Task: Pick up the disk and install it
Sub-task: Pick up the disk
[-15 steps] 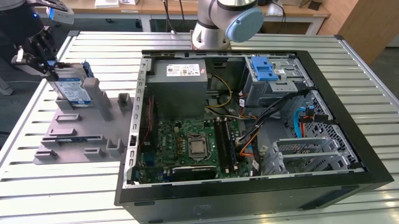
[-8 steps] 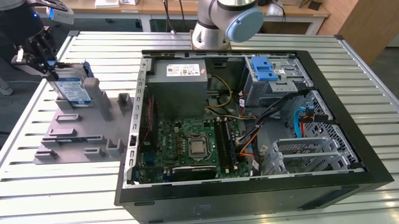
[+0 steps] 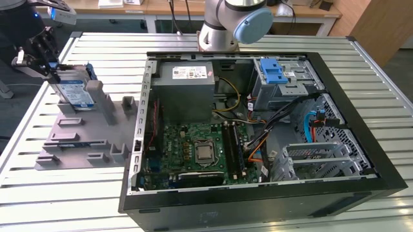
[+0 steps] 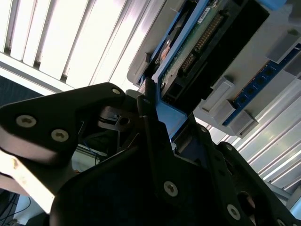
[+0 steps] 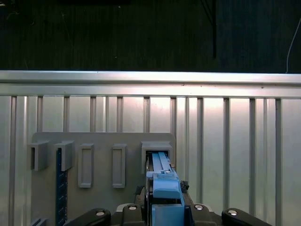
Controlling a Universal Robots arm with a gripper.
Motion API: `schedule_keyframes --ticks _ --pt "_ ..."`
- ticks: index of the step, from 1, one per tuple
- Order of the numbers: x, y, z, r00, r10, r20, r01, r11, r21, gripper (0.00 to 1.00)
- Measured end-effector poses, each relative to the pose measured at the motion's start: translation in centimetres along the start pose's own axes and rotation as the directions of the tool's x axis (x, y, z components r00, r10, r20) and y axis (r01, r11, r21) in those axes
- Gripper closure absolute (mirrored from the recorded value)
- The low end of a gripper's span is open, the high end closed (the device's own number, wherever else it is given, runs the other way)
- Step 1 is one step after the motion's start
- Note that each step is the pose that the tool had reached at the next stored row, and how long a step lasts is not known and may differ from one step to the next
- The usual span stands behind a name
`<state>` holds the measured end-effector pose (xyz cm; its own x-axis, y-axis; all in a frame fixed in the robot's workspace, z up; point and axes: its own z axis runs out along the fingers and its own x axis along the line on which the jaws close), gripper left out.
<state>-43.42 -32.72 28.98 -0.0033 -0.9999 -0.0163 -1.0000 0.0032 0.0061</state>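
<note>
The disk (image 3: 75, 92), silver with a blue-and-white label and blue rails, stands on edge in a slot of the grey holder plate (image 3: 77, 142) at the exterior view's left. My black gripper (image 3: 50, 65) sits at the disk's upper far end, shut on it. In the first wrist view the disk's blue rail (image 5: 162, 181) runs out from between the jaws of the gripper (image 5: 164, 209) toward a grey slot block. In the second wrist view the disk's green circuit-board underside (image 4: 202, 40) shows, with the gripper (image 4: 164, 123) clamped on the blue rail end.
An open computer case (image 3: 387, 186) lies on the slatted metal table (image 3: 96, 41). Inside it are a grey power supply (image 3: 187, 79), a motherboard (image 3: 193, 150) and a metal drive cage with a blue bracket (image 3: 274, 72). The arm's base (image 3: 226, 24) stands behind the case.
</note>
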Motion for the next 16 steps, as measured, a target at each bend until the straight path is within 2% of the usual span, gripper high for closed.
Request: schedule_keyframes --ticks 9,10,16 --pt "0.00 0.01 0.03 1.0000 0.000 -0.0001 0.000 1.0000 -0.0003 0.62" --pt "0.00 0.01 0.03 1.0000 0.000 -0.0002 0.000 1.0000 -0.0005 0.56" --pt "0.01 0.00 0.04 1.0000 0.000 -0.0003 0.000 1.0000 -0.0005 0.58"
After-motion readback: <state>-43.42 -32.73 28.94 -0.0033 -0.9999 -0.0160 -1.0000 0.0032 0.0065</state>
